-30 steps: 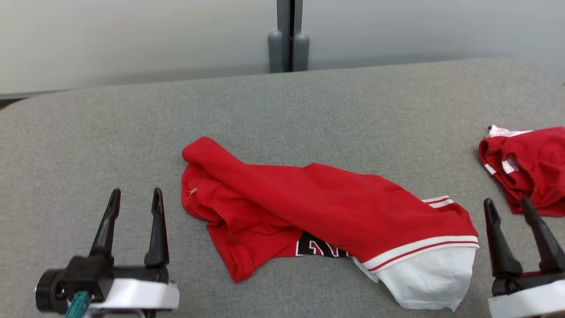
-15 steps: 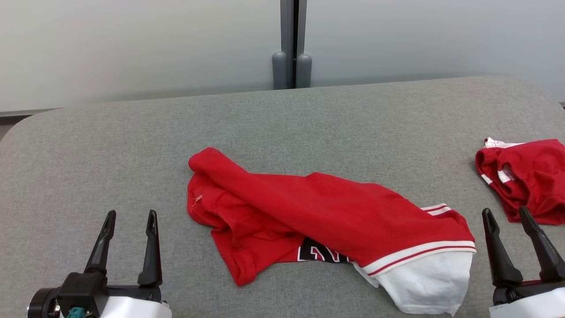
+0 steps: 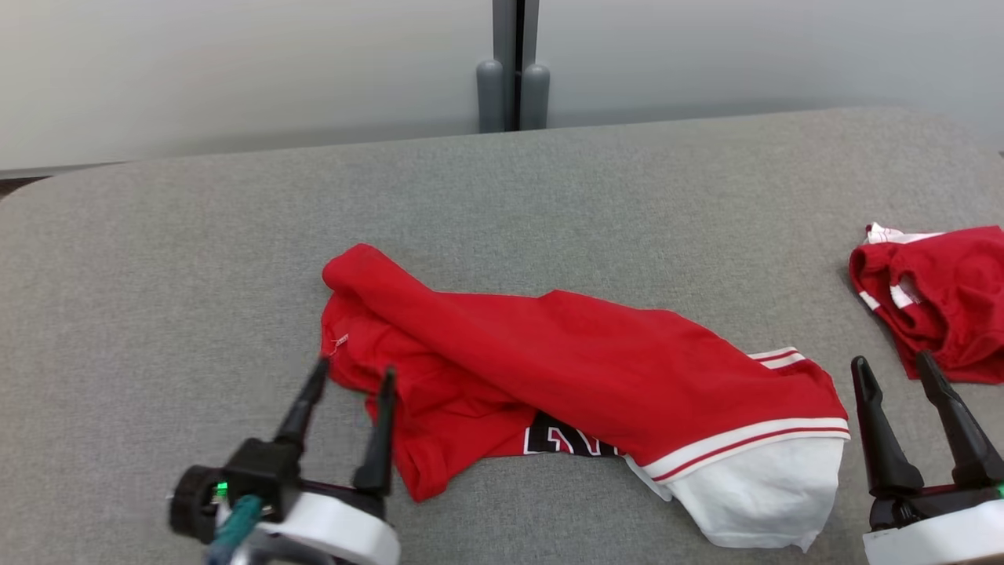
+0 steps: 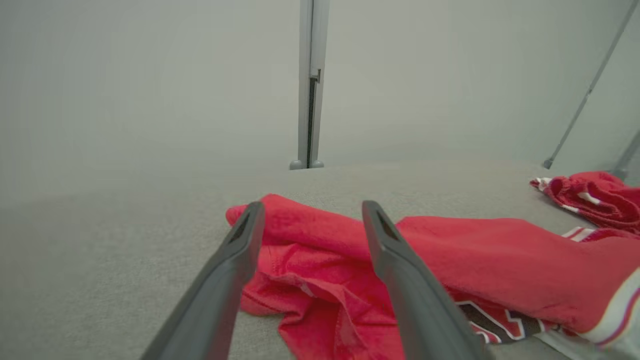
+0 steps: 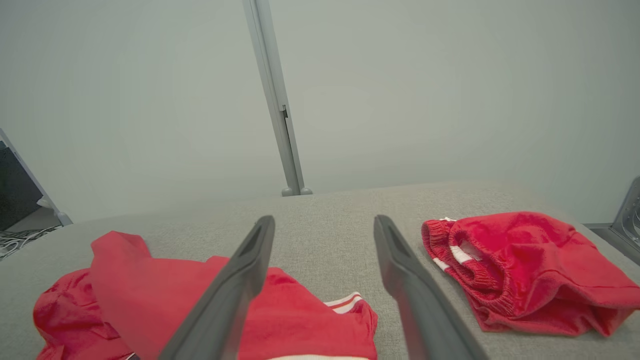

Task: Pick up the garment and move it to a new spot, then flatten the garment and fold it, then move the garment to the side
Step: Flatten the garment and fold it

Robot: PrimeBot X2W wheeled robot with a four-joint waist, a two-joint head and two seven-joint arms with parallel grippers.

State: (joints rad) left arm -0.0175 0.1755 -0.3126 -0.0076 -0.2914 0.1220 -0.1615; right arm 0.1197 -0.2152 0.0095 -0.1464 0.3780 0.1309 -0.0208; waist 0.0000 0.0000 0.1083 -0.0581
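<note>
A crumpled red garment [image 3: 565,353] with white striped trim, a white panel and black lettering lies mid-table; it also shows in the left wrist view [image 4: 500,260] and the right wrist view [image 5: 150,285]. My left gripper [image 3: 354,370] is open at its left edge, the right fingertip over the red cloth, nothing between the fingers. In its wrist view the left gripper [image 4: 310,207] points at the garment's rolled left end. My right gripper [image 3: 893,362] stands open just right of the white panel, holding nothing, and the right gripper [image 5: 322,220] points at bare table.
A second bunched red garment [image 3: 941,298] with white stripes lies at the right edge of the grey cloth-covered table [image 3: 196,259], also seen as a red bundle [image 5: 525,270]. A grey post [image 3: 514,63] and pale wall stand behind the table's far edge.
My left gripper has moved right, from bare table to the garment's left edge. The head camera bobbed and came back. The right gripper and both garments have stayed put.
</note>
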